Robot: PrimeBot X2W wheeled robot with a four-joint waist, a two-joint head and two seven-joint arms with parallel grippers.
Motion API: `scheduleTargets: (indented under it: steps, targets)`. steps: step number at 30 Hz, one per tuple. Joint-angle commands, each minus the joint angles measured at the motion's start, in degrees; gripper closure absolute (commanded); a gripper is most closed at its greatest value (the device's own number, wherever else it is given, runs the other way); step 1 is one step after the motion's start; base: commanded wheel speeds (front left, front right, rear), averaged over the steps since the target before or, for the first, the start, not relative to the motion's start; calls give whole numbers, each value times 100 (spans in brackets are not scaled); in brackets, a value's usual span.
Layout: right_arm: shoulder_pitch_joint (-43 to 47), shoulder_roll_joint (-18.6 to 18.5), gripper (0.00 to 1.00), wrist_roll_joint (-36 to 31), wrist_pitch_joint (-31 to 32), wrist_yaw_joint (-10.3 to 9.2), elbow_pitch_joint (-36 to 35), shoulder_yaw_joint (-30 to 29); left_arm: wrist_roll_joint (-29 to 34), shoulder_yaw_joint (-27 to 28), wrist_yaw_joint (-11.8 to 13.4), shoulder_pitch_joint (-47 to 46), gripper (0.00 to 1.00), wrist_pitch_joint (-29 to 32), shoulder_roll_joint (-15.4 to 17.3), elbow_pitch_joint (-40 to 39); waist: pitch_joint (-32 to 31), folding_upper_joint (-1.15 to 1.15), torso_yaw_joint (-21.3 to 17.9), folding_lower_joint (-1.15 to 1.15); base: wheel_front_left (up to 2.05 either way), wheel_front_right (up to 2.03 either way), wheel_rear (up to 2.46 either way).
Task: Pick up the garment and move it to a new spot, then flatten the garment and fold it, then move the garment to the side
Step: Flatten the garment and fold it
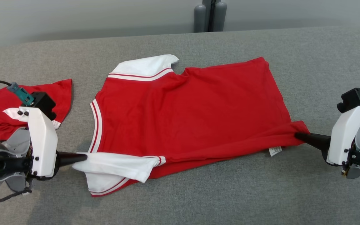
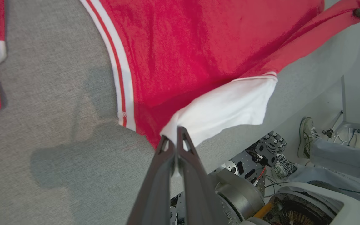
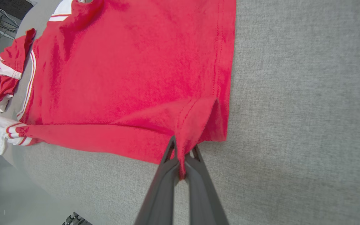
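The shirt (image 1: 192, 109) lies spread across the middle of the grey table (image 1: 261, 193) with its near edge drawn up. The left gripper (image 1: 84, 157) has its fingers pressed together on the white near sleeve (image 1: 117, 165), and the right gripper (image 1: 297, 136) pinches the near hem corner (image 1: 292, 128). It looks light, soft and limp, so it will likely sag and wrinkle between the two holds, and cuffs, seams and hem corners seem the firmest places to grip. How many layers each pinch holds, and what lies under the folded near edge, cannot be made out.

a robotics lab: robot parts (image 2: 256, 156) and loose cables (image 2: 281, 164) on the floor (image 2: 320, 106).
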Motion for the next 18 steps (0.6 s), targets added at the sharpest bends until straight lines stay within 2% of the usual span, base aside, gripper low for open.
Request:
scheduleTargets:
  steps: [1,8,18]
  targets:
    - [-78,105,100,-122,39,1,58,-102,92,56,-78,-177,100,-34,-118,203,122,0,-18,0,0,0,0]
    - [-239,464,100,-459,171,1,181,-383,263,133,-267,-581,100,-91,-536,903,374,0,-46,0,0,0,0]
    - [-252,686,100,-857,454,1,247,-740,550,146,-475,-946,100,-259,-958,1668,558,0,-47,0,0,0,0]
